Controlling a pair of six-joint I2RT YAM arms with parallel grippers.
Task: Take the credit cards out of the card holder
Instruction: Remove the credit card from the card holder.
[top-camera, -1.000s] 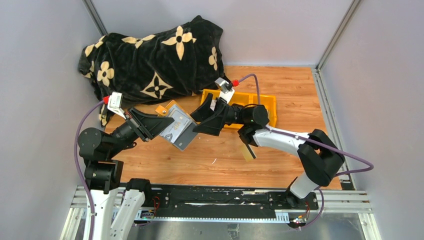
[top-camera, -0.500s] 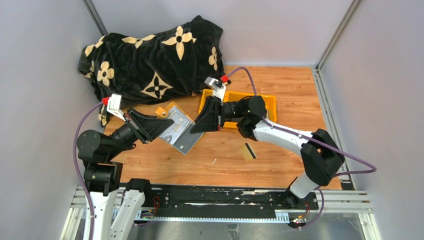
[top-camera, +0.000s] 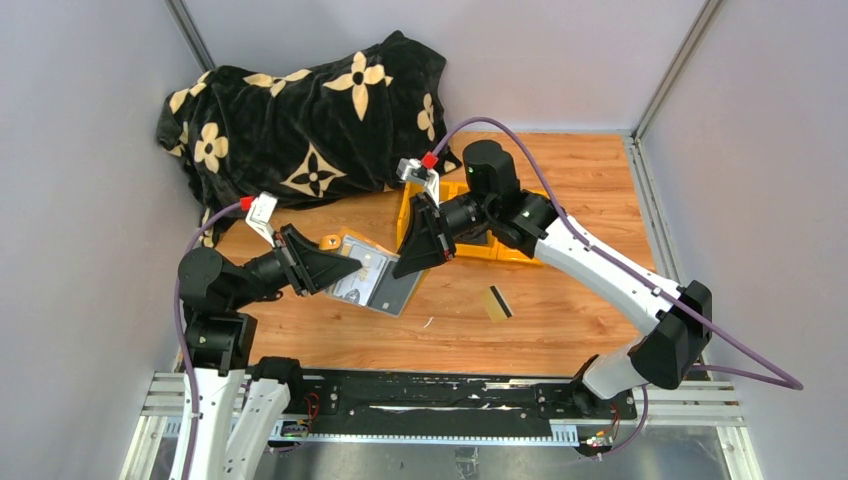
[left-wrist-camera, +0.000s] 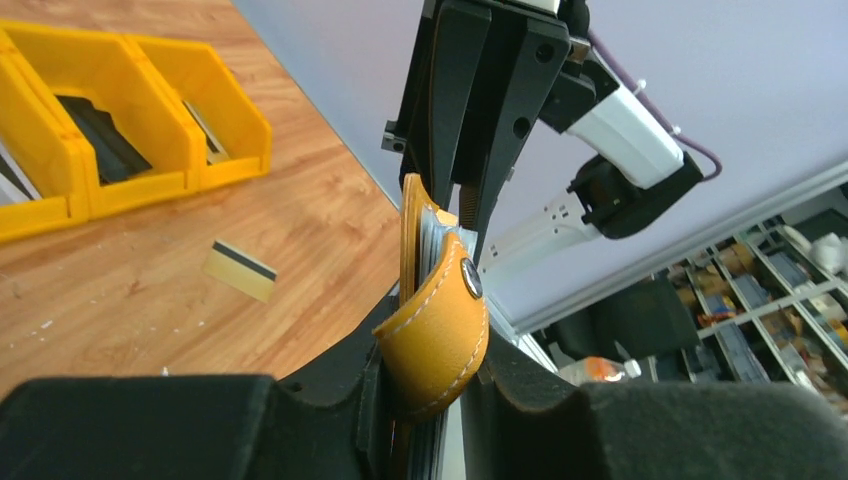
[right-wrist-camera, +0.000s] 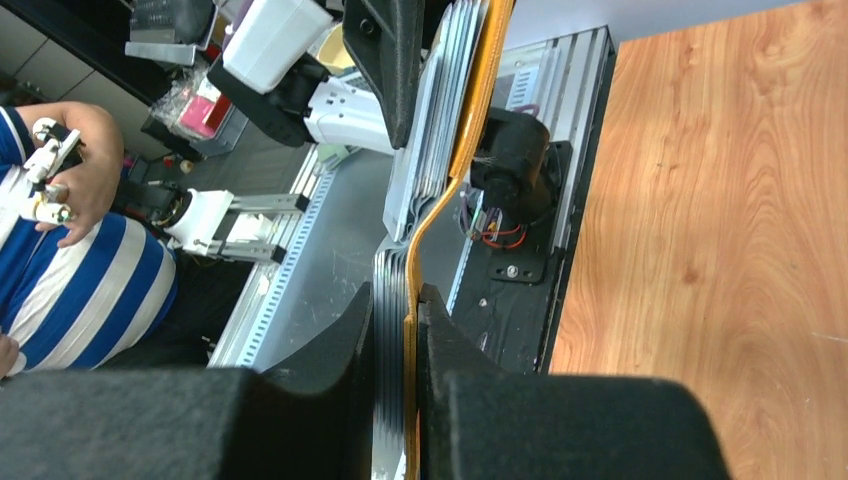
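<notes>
Card holder (top-camera: 375, 283) spans between left hand (top-camera: 345, 270) and right hand (top-camera: 406, 268), each pinching 1 end.

Lab (walled robot cell (top-camera: 85, 150), cluttered shelves (left-wrist-camera: 770, 290))

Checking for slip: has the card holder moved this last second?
Yes. The card holder shifted right and toward the near edge, closer to the loose card.

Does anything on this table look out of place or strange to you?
One tan-gold card lies alone on the table, apart from the card holder, which the left gripper and right gripper hold between them. A flowered black blanket is heaped in the back corner.
</notes>
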